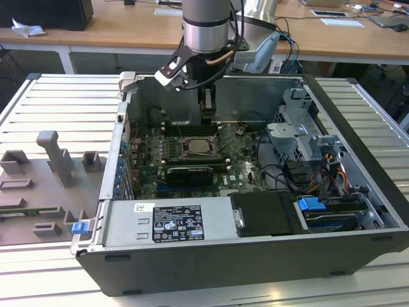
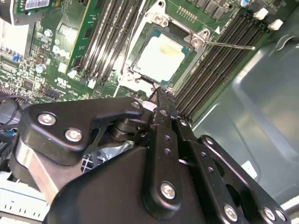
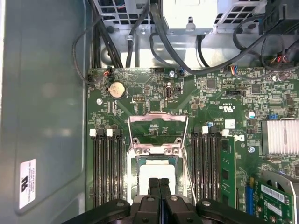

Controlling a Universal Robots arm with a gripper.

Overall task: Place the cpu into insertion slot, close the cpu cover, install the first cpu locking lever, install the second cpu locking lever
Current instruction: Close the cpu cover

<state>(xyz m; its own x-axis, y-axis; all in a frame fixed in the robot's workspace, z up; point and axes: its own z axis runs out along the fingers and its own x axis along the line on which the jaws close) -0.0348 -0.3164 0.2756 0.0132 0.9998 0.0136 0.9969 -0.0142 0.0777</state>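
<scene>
I read the open metal case point(image 1: 192, 275) as the limit of movement. In the exterior view its rear wall stands at 12 o'clock of the socket and the grey drive cage point(image 1: 297, 128) at 3 o'clock, both well apart from it. The green motherboard point(image 1: 246, 167) lies flat inside. The black gripper point(image 1: 208, 121) hangs just at 12 o'clock of the insertion slot point(image 3: 132, 170), jaws pressed together on nothing. The cpu cover point(image 3: 159, 116), a thin silvery frame, lies folded back, open. The cpu point(image 2: 161, 58), pale and flat, sits in the slot. A thin wire lever point(image 2: 229, 45) juts free beside it.
</scene>
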